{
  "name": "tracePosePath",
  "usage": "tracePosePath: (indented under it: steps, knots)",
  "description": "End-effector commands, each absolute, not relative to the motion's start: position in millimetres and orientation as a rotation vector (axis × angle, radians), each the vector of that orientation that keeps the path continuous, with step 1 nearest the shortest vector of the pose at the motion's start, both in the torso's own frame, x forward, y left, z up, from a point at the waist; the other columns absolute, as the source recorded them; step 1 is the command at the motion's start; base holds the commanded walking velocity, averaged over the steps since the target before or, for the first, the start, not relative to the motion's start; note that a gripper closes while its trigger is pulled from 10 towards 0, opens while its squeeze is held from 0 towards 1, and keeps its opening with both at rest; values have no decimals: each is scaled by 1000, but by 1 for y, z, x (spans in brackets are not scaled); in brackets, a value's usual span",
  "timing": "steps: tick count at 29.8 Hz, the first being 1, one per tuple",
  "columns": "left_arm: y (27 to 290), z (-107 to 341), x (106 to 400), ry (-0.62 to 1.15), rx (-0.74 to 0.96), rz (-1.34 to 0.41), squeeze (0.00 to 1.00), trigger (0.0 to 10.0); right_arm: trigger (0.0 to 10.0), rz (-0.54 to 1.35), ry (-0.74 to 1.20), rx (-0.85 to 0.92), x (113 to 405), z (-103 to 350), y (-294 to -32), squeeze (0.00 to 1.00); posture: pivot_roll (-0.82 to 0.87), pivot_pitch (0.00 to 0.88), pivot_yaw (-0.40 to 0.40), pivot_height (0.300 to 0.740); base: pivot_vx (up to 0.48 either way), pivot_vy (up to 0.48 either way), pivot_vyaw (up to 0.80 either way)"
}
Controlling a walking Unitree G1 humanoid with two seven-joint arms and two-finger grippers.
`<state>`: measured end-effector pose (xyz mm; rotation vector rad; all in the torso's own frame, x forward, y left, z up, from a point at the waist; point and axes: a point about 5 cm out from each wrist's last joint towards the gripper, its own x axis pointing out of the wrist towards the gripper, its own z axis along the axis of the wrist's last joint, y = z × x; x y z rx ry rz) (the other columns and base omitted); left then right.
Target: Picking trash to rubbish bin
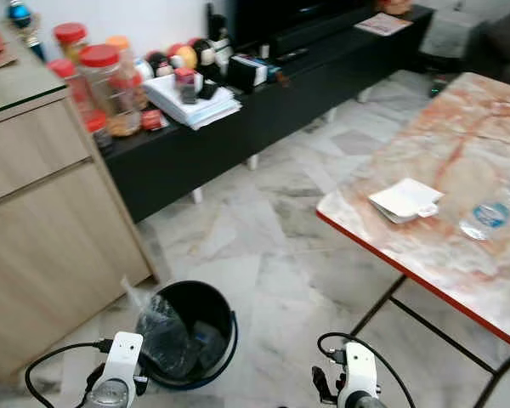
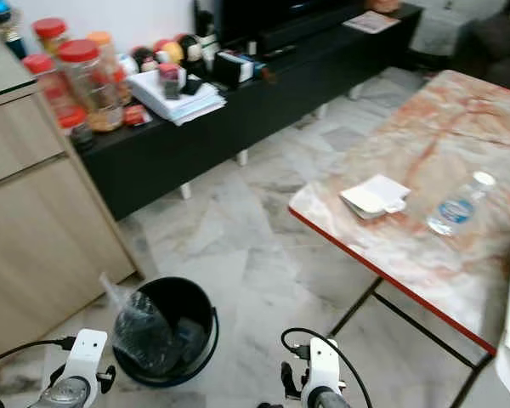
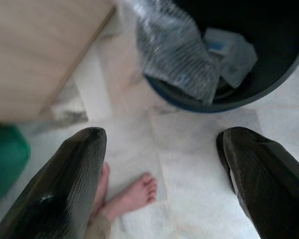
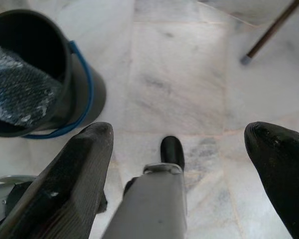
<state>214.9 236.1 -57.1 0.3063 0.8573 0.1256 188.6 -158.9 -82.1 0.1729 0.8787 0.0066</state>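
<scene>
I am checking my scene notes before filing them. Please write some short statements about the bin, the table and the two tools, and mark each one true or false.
1. The bin stands on the floor beside the wooden cabinet. True.
2. The bin is empty. False: it holds crumpled plastic.
3. A bottle lies on the table. True.
4. The left tool grips the bottle. False: it is open, above the floor.
5. The right tool is open. True.

Bare marble floor (image 1: 263, 246) is lying open between the bin (image 1: 195, 336), the wooden cabinet (image 1: 42, 246) and the desk (image 1: 442, 246), whose legs are crossing beneath.
</scene>
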Motion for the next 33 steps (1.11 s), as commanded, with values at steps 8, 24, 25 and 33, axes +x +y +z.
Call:
tracePosePath:
  steps: [8,24,25,33]
  knots:
    - [237,-57,215,863,373,107,0,10000,10000,-4,910,174,181,-86,-159,0,88,52,-10,740,0,-141,-772]
    - [236,-58,214,866,367,103,0,10000,10000,-5,908,181,182,-86,-158,0,88,74,-16,740,0,-116,-775]
    - [236,-58,214,866,366,104,0,10000,10000,-5,909,182,182,-86,-157,0,87,75,-16,740,0,0,-775]
    - [236,-58,215,865,359,105,0,10000,10000,-10,913,185,180,-86,-158,0,86,80,-16,740,0,0,-765]
